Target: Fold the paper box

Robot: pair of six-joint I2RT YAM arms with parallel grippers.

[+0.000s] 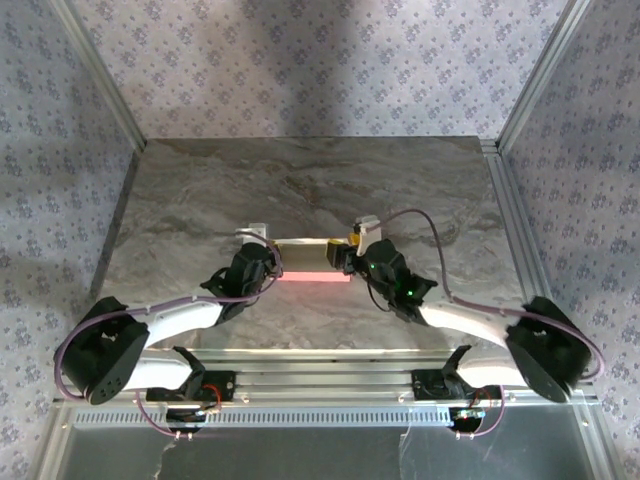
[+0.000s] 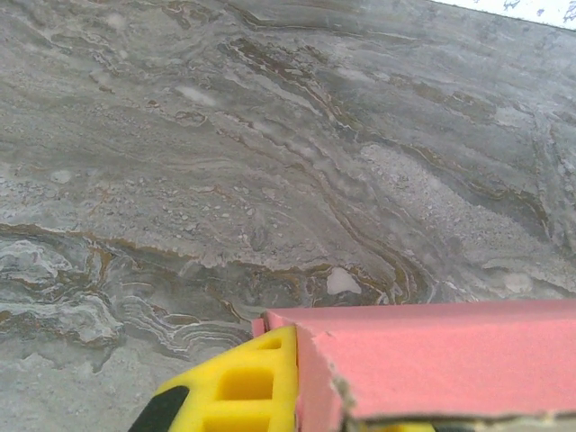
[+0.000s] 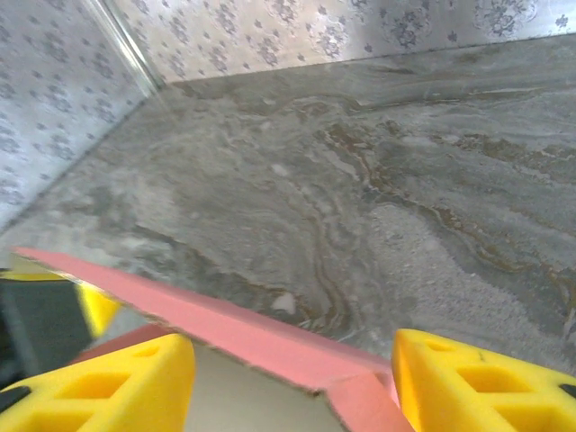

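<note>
The paper box (image 1: 315, 274) lies at the middle of the table between both grippers, pink-red outside with a pale inside. My left gripper (image 1: 272, 262) is shut on its left end. In the left wrist view a yellow finger (image 2: 236, 387) presses flat against the box's (image 2: 441, 355) end wall. My right gripper (image 1: 346, 260) is at the box's right end. Its yellow fingers (image 3: 99, 382) stand apart, open, with a pink wall of the box (image 3: 270, 337) and the pale inside running between them.
The grey marbled table (image 1: 320, 180) stretches away beyond the box. Patterned walls (image 1: 300, 60) and aluminium posts (image 1: 530, 90) close in the back and sides. A metal rail (image 1: 320, 380) runs along the near edge by the arm bases.
</note>
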